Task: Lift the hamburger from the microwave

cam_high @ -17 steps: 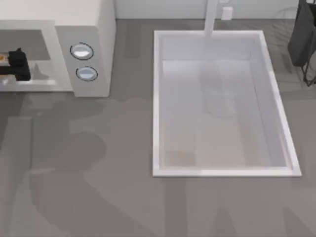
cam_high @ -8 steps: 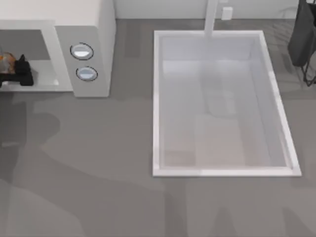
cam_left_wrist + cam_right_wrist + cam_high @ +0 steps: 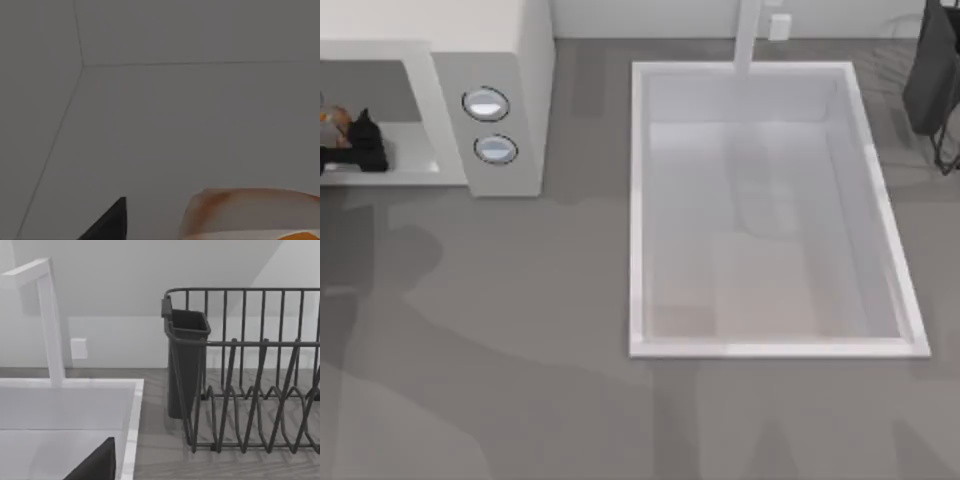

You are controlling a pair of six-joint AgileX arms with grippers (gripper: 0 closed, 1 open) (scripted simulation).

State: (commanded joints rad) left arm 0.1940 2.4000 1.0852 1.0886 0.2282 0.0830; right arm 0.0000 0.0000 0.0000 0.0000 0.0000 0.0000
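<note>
Left gripper [image 3: 358, 140] inside the microwave [image 3: 505, 60] cavity — beside the hamburger [image 3: 332, 125] — far left.

Grey tabletop [image 3: 540, 330] with a microwave, a sink and a rack.

The white microwave [image 3: 510, 60] stands at the tabletop's far left, its two round dials facing the open middle. The white sink basin [image 3: 638, 200] is sunk into the right half, a white faucet [image 3: 748, 35] rising at its far rim. A dark wire dish rack [image 3: 250, 390] with a dark cup-like holder [image 3: 185, 355] sits on the tabletop just beside the sink, at the far right.
</note>
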